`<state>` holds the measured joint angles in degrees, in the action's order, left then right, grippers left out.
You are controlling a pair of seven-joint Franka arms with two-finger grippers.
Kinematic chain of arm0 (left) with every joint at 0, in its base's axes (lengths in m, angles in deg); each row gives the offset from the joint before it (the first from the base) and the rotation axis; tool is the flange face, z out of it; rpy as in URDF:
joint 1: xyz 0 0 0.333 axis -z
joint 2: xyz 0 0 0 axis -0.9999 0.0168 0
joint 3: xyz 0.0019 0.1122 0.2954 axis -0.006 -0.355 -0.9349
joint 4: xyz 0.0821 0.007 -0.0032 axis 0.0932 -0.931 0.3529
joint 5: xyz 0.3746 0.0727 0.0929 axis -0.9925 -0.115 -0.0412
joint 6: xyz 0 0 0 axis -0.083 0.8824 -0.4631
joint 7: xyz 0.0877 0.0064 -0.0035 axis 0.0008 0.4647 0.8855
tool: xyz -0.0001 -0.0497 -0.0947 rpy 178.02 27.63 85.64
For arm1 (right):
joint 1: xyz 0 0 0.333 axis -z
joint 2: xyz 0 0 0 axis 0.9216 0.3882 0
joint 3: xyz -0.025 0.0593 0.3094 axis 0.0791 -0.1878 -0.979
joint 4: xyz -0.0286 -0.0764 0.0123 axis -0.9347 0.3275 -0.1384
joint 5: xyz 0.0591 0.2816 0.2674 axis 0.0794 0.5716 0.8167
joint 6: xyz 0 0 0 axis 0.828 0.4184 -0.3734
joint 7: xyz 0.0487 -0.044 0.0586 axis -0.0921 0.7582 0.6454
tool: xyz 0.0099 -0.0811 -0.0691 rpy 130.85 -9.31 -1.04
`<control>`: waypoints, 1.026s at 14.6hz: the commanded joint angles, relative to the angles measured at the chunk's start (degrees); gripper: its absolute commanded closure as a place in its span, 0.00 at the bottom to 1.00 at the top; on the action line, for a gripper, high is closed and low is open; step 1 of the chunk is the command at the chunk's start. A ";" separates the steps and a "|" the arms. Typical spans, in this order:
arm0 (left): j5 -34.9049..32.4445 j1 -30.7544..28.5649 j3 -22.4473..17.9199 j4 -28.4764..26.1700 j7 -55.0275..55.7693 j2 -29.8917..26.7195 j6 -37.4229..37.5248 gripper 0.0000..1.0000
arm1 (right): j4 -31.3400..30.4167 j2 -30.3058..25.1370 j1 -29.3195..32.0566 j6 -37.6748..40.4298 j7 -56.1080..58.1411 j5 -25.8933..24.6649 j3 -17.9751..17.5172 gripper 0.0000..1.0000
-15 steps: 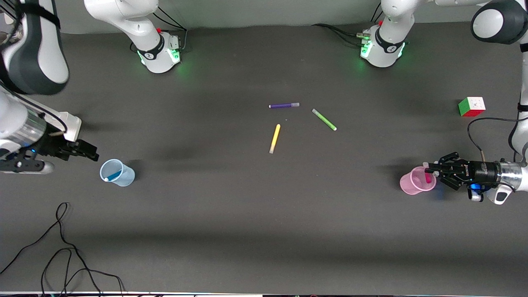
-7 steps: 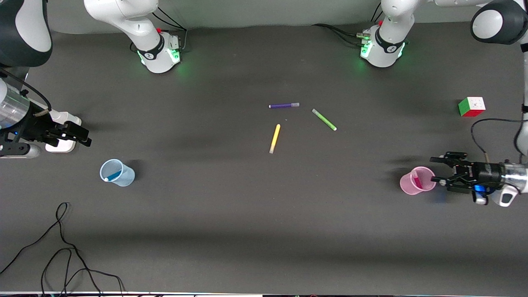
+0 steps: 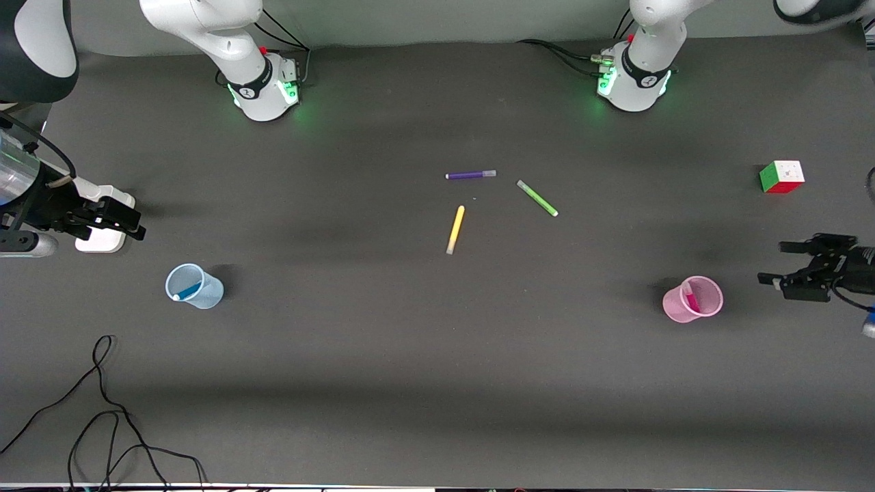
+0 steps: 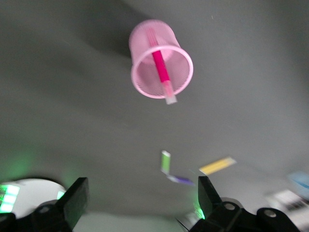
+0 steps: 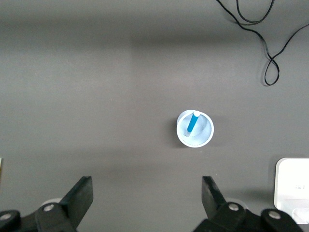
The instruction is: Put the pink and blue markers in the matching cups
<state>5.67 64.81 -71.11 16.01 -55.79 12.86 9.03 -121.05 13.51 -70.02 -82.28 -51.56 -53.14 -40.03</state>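
Note:
The pink marker (image 3: 692, 299) stands in the pale pink cup (image 3: 704, 309) near the left arm's end of the table; both also show in the left wrist view, marker (image 4: 161, 66) in cup (image 4: 140, 82). The blue marker (image 3: 186, 292) leans in the pale blue cup (image 3: 208, 295) near the right arm's end, and shows in the right wrist view, marker (image 5: 192, 123) in cup (image 5: 205, 133). My left gripper (image 3: 776, 263) is open and empty, beside the pink cup and apart from it. My right gripper (image 3: 135, 225) is open and empty, up over the table beside the blue cup.
A purple marker (image 3: 470, 175), a green marker (image 3: 537, 198) and a yellow marker (image 3: 455, 229) lie mid-table. A colour cube (image 3: 781, 177) sits toward the left arm's end. A white block (image 3: 101, 239) lies under the right gripper. A black cable (image 3: 102, 403) loops near the front edge.
My left gripper let go of the pink marker in the pink cup, opened and drew back from the cup. My right gripper moved up and away from the blue cup.

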 commanded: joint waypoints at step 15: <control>-19.36 17.19 -2.35 -22.84 -12.73 -33.31 -14.14 0.00 | 0.63 -0.17 1.10 2.58 -0.63 -0.34 -0.88 0.00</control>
<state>-14.13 82.02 -72.61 -7.99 -63.80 -20.98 -4.85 -120.91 13.38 -69.38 -80.88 -51.74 -53.14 -40.31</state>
